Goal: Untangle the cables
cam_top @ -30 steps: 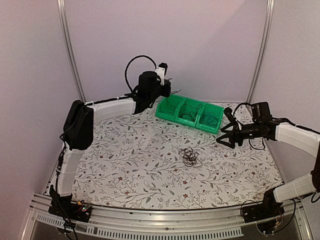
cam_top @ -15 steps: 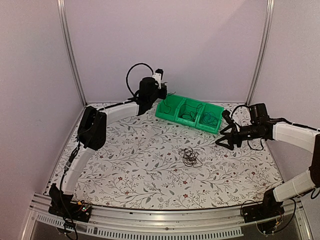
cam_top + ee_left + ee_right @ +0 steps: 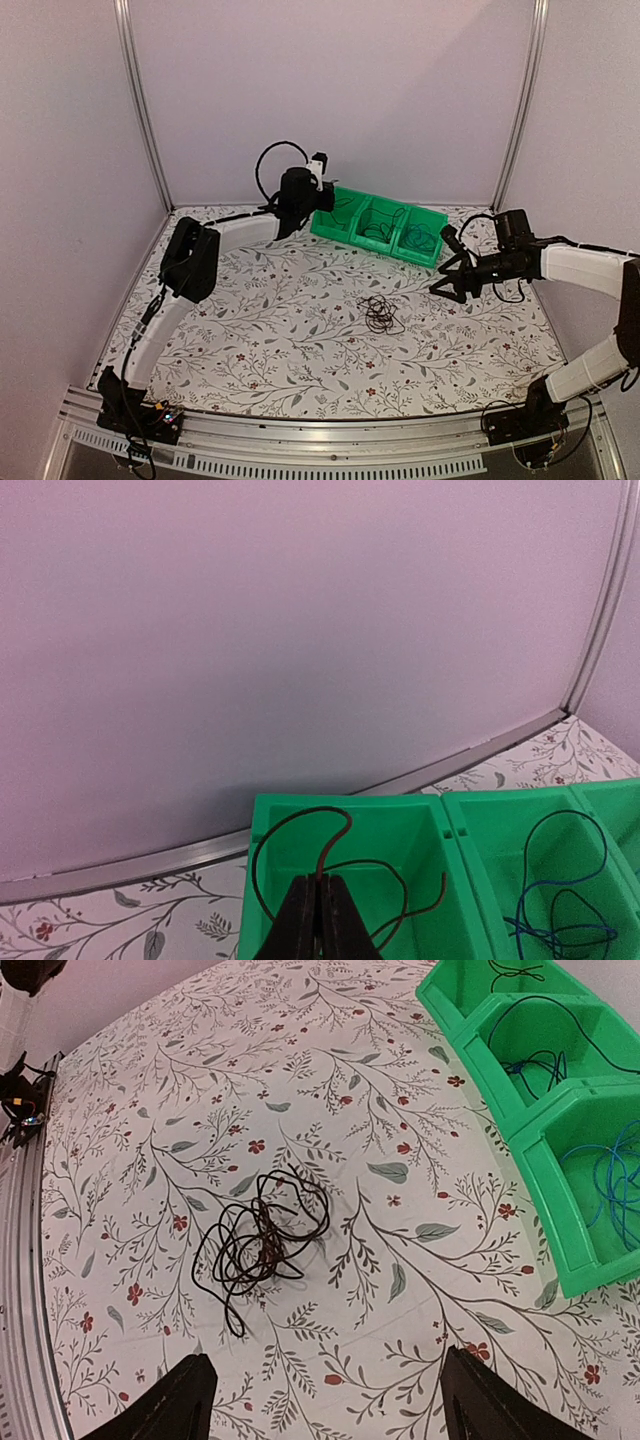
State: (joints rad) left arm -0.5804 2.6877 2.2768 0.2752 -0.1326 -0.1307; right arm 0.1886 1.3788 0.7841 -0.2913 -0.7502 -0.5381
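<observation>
A tangle of thin black and dark brown cables (image 3: 380,313) lies mid-table; it also shows in the right wrist view (image 3: 262,1240). My left gripper (image 3: 321,882) is shut on a dark brown cable (image 3: 340,832) and holds it over the leftmost compartment of the green bin (image 3: 262,825). In the top view the left gripper (image 3: 322,183) sits at the bin's left end (image 3: 322,228). Dark blue cable (image 3: 560,895) lies in the middle compartment, lighter blue cable (image 3: 615,1175) in the right one. My right gripper (image 3: 450,268) is open and empty, right of the tangle.
The green three-compartment bin (image 3: 560,1250) stands at the back of the floral tablecloth (image 3: 270,310). Pink walls (image 3: 330,80) and metal frame posts (image 3: 140,100) close the back and sides. The metal rail (image 3: 330,445) runs along the near edge.
The left arm has stretched further back and lowered toward the bin's left compartment with the brown cable. The right gripper has lowered slightly.
</observation>
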